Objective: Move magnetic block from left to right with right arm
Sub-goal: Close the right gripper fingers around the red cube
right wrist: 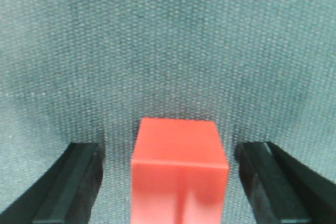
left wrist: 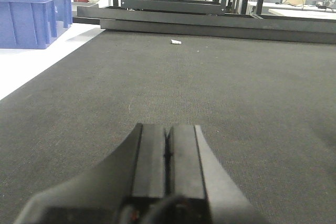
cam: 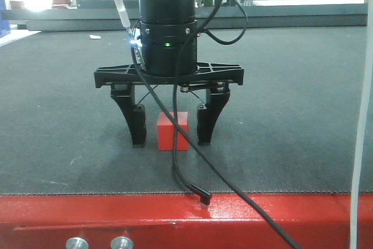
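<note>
Red magnetic block (cam: 173, 132) stands between the spread-apart fingers of your right gripper (cam: 171, 140), untouched. You are at the grasp: close evenly, then lift.

The magnetic block (cam: 166, 135) is filling the middle between the right gripper's (cam: 171, 140) spread jaws, leaving a narrow gap beside each finger (right wrist: 79, 182); a black cable (cam: 175, 158) is dangling across the jaws' opening.
</note>
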You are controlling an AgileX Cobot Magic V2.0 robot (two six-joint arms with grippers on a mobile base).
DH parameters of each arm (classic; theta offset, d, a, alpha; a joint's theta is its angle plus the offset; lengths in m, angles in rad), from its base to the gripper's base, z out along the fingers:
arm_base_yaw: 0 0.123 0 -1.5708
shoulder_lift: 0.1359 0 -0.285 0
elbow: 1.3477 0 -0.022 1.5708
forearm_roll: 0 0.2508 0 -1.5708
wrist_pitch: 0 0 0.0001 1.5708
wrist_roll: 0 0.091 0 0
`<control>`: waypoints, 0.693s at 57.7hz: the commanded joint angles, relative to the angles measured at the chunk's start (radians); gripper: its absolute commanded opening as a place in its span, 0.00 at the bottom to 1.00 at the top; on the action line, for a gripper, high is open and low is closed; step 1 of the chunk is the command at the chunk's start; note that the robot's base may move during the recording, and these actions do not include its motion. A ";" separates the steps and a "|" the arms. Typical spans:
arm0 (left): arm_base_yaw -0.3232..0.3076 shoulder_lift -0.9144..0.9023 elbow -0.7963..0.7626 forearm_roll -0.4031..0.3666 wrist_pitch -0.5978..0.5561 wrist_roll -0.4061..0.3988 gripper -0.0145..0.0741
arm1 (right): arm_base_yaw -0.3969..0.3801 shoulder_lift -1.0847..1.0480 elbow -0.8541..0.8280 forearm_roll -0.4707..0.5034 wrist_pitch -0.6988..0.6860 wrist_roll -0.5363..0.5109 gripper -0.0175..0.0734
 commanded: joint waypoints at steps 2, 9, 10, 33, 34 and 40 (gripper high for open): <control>0.000 -0.011 0.008 -0.003 -0.083 -0.007 0.02 | -0.003 -0.063 -0.031 -0.011 0.000 0.001 0.82; 0.000 -0.011 0.008 -0.003 -0.083 -0.007 0.02 | -0.003 -0.063 -0.031 -0.011 -0.002 0.002 0.66; 0.000 -0.011 0.008 -0.003 -0.083 -0.007 0.02 | -0.003 -0.063 -0.031 -0.011 -0.002 0.002 0.64; 0.000 -0.011 0.008 -0.003 -0.083 -0.007 0.02 | -0.001 -0.098 -0.027 -0.031 -0.003 -0.011 0.54; 0.000 -0.011 0.008 -0.003 -0.083 -0.007 0.02 | -0.001 -0.105 -0.026 -0.035 -0.003 -0.018 0.54; 0.000 -0.011 0.008 -0.003 -0.083 -0.007 0.02 | -0.001 -0.152 -0.014 -0.055 -0.012 -0.104 0.54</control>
